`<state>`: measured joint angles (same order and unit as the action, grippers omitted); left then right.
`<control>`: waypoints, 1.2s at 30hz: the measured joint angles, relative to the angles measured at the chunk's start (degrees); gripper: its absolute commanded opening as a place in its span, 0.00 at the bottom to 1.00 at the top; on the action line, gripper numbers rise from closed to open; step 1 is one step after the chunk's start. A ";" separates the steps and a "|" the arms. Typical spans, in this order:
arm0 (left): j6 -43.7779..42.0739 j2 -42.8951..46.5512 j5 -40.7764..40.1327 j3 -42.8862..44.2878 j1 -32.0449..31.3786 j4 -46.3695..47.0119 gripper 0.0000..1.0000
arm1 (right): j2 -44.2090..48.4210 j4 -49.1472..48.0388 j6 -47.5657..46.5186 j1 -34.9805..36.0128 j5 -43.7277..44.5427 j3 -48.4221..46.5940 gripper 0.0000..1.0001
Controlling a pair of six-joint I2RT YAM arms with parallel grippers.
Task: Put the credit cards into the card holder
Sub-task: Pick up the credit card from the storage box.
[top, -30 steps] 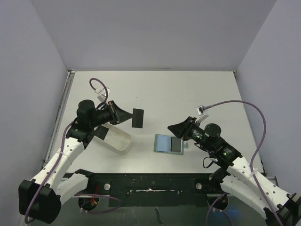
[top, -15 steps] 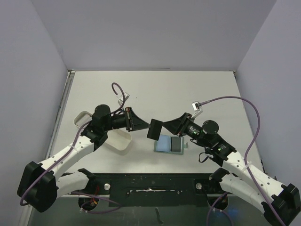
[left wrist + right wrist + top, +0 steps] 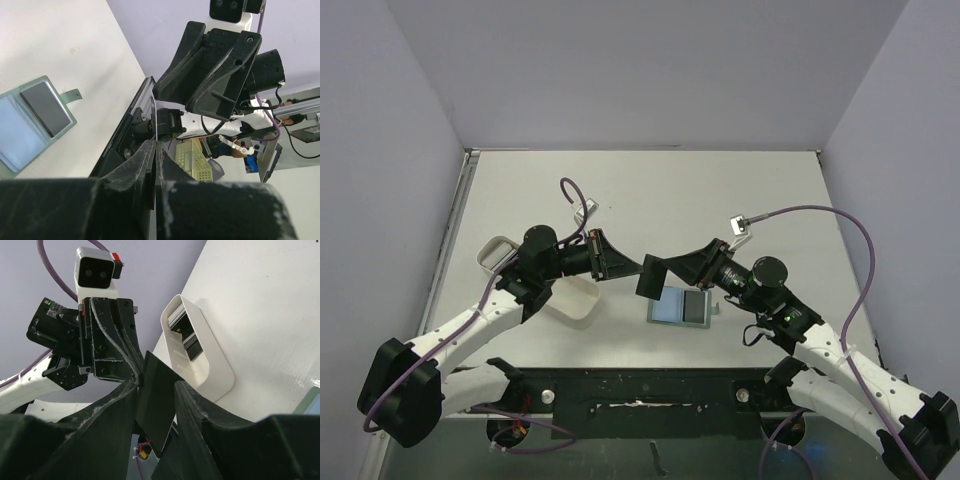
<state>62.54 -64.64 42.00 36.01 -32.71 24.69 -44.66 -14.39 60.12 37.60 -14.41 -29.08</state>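
While my left gripper (image 3: 628, 268) is clamped on a dark credit card (image 3: 652, 277) and holds it in the air over the table, the right gripper (image 3: 670, 272) meets it tip to tip. Its jaws are spread with the card's free end between them, not closed on it as far as the wrist views show. I read this as a mid-air handover, partway through. The card holder (image 3: 667, 305) lies open and flat on the table, just beside the held card in the top view and toward the near edge, blue-grey inside up, small snap tab poking out on its right. One dark seated card (image 3: 695, 306) already sits in its right half, so that one looks done. Left to do, by my judgement: finish passing this card, slot it, then the rest — the white tray (image 3: 575, 302) under my left arm holds what look like more tray cards (image 3: 182, 335) standing on edge, count unclear. The table (image 3: 720, 200) is plain matte white; pale lavender walls (image 3: 650, 70) close it in on three sides, and a black mounting rail (image 3: 640, 400) runs along the near edge.
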 measured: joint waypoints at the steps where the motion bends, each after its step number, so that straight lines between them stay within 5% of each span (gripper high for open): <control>1: 0.00 0.00 -0.02 0.00 -0.07 0.00 0.00 | 0.11 0.39 0.22 0.00 0.46 0.00 0.38; 20: -0.11 0.00 -0.81 0.00 -0.59 0.33 0.00 | 0.85 3.26 1.49 0.00 2.25 0.48 0.32; 28: 0.02 -0.37 -0.90 0.00 -0.90 1.46 0.00 | 0.52 0.61 1.64 0.00 0.83 1.14 0.00; 32: 0.04 -1.07 -1.97 -0.04 -0.92 0.79 0.31 | 0.63 -1.27 1.70 -0.02 0.61 1.95 0.00; 36: -0.85 -1.11 -3.82 -0.02 -1.31 -1.29 0.43 | 1.03 -0.37 0.46 0.04 0.39 2.34 0.00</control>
<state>61.69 -65.76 38.17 35.99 -34.02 23.40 -43.64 -14.76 60.58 37.65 -14.02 -26.74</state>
